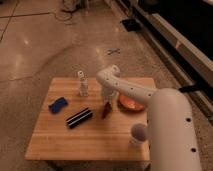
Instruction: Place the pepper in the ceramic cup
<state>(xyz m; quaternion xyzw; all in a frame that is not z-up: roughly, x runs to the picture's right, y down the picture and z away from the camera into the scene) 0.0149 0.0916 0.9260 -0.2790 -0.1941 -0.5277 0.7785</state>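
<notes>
The small red pepper (105,110) lies on the wooden table (70,137), just right of the black striped block (79,117). My gripper (108,97) is down at the pepper, closing around it, at the end of my white arm (135,92). The white ceramic cup (138,133) stands near the table's front right corner, partly hidden behind my arm's large near segment (172,130).
A clear small bottle with a white cap (82,83) stands at the back left of the gripper. A blue block (58,104) lies at the left. The orange bowl (131,103) sits right of the gripper, partly under the arm. Shiny floor surrounds the table.
</notes>
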